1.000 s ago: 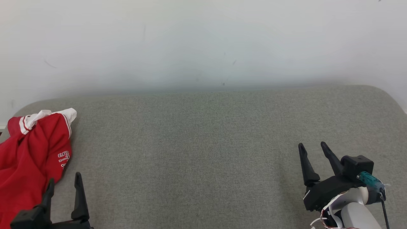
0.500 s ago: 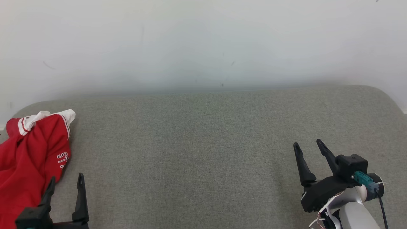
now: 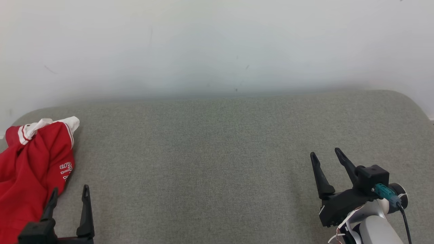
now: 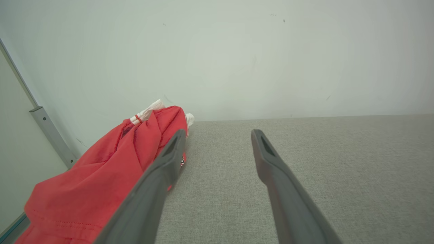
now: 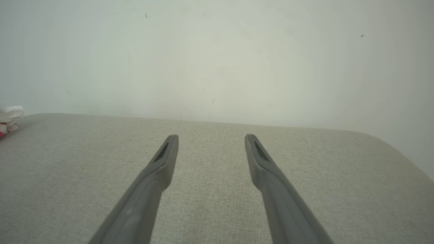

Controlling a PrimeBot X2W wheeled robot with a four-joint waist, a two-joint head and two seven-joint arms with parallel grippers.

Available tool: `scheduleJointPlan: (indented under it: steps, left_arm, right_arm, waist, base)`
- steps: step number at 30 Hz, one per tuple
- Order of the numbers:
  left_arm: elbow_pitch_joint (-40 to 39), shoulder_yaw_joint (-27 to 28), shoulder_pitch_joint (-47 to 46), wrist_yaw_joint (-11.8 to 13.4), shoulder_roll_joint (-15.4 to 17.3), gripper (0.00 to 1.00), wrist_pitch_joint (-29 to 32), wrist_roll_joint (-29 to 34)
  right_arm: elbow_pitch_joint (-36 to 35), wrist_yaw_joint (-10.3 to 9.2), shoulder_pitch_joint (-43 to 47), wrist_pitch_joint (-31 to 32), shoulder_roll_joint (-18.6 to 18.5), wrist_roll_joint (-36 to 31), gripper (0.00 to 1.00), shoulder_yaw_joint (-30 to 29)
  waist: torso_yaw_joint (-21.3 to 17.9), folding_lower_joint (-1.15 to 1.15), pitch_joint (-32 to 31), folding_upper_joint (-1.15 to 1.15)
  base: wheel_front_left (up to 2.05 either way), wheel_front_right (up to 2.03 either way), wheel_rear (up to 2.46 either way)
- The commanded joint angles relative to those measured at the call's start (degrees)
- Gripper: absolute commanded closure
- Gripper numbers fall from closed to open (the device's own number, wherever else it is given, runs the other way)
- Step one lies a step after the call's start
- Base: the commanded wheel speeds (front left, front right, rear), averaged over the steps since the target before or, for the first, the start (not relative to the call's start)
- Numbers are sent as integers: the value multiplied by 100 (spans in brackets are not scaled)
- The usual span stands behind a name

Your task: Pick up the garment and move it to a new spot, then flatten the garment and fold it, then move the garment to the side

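Since a second ago, slight leftward drift of right gripper (image 3: 324,152).

Head view: both grippers spread wide, holding nothing. Left gripper (image 3: 70,188) just beside red garment (image 3: 30,162), crumpled at left end of grey cushion (image 3: 217,152).

Left wrist view: fingers wide apart, nothing between. Garment (image 4: 112,162) behind left-hand finger, contact unclear.

Right wrist view: fingers apart above cushion. White garment edge (image 5: 10,113) at far left.

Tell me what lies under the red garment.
The red garment lies crumpled on the grey fabric surface, at its left end. Bare fabric shows along its right edge; whatever sits directly beneath the folds is covered.
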Motion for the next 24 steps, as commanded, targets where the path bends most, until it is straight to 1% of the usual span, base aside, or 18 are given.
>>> scheduleJointPlan:
  steps: [1,4,7,15,24]
  left_arm:
    - [-19,5,35,8,51,0,-26,-29]
    - [-22,9,35,28,50,0,-37,-73]
    - [-29,19,52,47,67,0,-55,-106]
    - [-45,-2,58,63,94,0,-68,-151]
    - [-38,3,58,103,132,0,-83,-189]
  right_arm:
    - [8,0,17,-22,-39,88,0,-4]
    - [48,0,8,-43,-39,313,0,28]
    - [86,0,-3,-61,-38,404,0,41]
    - [102,0,0,-79,-39,478,0,80]
    - [132,0,23,-118,-36,563,0,110]
  waist:
    - [3,0,2,0]
    - [9,0,5,0]
    - [13,0,7,0]
    - [45,0,13,0]
    - [271,0,14,0]
  base:
    - [0,0,0]
    - [0,0,0]
    - [0,0,0]
    - [0,0,0]
    - [0,0,0]
